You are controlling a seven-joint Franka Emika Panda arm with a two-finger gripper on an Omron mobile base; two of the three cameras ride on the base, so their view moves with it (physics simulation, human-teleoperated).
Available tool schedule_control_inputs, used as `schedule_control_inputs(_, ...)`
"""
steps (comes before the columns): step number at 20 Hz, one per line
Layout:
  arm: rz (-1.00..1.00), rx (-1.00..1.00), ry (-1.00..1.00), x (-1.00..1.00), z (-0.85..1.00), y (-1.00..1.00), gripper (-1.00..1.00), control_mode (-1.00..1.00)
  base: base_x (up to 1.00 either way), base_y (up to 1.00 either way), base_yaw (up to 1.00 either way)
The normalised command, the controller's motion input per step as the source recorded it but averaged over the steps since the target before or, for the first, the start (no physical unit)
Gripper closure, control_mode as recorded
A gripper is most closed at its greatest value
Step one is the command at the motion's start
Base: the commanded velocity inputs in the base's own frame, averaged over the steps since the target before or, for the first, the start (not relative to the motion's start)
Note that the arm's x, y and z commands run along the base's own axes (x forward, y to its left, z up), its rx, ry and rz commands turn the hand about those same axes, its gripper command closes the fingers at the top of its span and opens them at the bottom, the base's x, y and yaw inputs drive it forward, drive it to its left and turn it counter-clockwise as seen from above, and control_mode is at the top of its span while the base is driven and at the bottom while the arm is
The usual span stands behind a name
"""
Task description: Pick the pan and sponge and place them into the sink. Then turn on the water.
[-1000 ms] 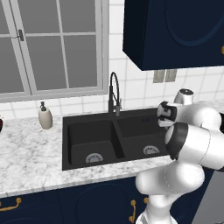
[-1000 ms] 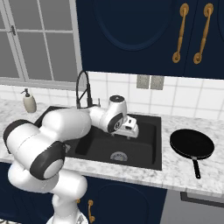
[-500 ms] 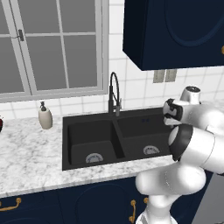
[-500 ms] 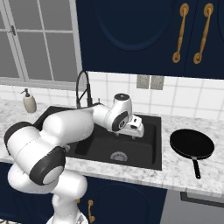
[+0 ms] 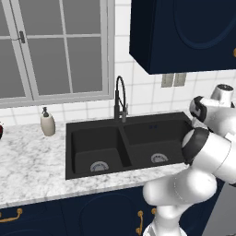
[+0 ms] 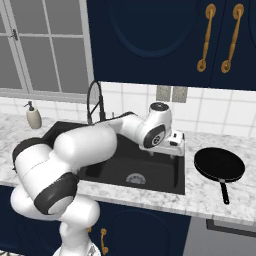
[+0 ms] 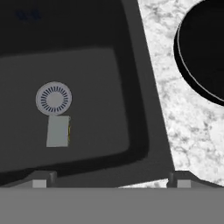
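The black pan (image 6: 219, 164) lies on the marble counter just right of the sink (image 6: 60, 129), handle toward the front edge; its rim fills the top right of the hand view as the pan (image 7: 205, 48). The sponge (image 7: 58, 131) lies flat on the floor of the right basin, beside the round drain (image 7: 54, 98). My gripper (image 6: 176, 148) hangs over the sink's right edge (image 7: 146, 109), between basin and pan. Its fingertips (image 7: 41, 179) stand wide apart, open, with nothing between them. No water stream shows at the black faucet (image 5: 120, 99).
A beige soap dispenser (image 5: 47, 123) stands on the counter left of the sink (image 5: 69, 152), under the window. Bare marble (image 7: 183, 127) lies between sink rim and pan. Dark wall cabinets hang above; tiled wall with outlets stands behind.
My hand has swung right across the right basin to the sink's right edge, nearer the pan. The jaws stayed open; the pan has not moved.
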Motion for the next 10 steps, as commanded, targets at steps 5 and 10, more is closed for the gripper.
schedule_control_inputs(5,-0.04,-0.02,0.17,0.0,0.12,-0.9,-1.0,-1.0,0.0,0.0,0.0)
schedule_control_inputs(10,-0.05,-0.07,0.14,-0.01,-0.03,-0.83,-1.0,-1.0,0.0,0.0,0.0)
